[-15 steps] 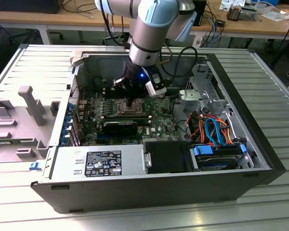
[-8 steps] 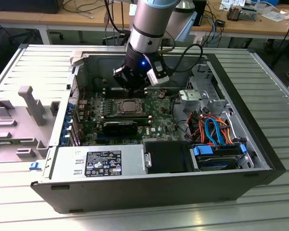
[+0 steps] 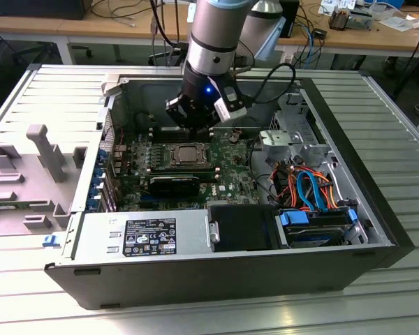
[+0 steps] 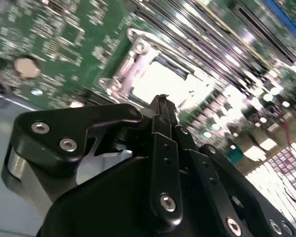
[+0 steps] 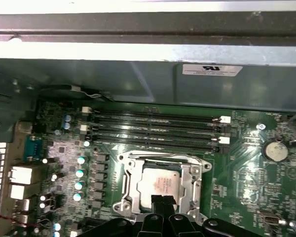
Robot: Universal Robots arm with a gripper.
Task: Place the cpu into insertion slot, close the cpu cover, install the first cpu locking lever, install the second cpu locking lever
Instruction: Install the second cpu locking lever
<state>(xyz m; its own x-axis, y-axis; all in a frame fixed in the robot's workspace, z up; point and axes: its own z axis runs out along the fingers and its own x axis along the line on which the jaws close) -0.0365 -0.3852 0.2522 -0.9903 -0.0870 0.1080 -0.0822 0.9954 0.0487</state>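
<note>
Exterior view: your black gripper hangs inside the open grey computer case, just above the far edge of the green motherboard. Beneath it, nearer the camera, sits the silver-rimmed square insertion slot with the dull silver square cpu lying in it. From here you cannot tell how the fingers stand; the wrist body hides them. The bundle of orange and blue cables lies well apart from the slot, toward the exterior view's right.

Second wrist view: the black fingers meet in a closed tip with nothing between them. The tip covers one edge of the cpu, which is washed out by glare. The thin silver-grey metal cpu cover frames it; its corners are clear, the rest is blurred. Whether the tip touches the chip is hard to make out.

First wrist view: the cpu sits flat in the insertion slot, and the cpu cover lies down around it, its cutout showing the chip top. The gripper tip overlaps the slot's near edge, hiding that side of the frame. The long black memory slots run just beyond the slot. A round silver coin cell sits off to one side of the slot.
</note>
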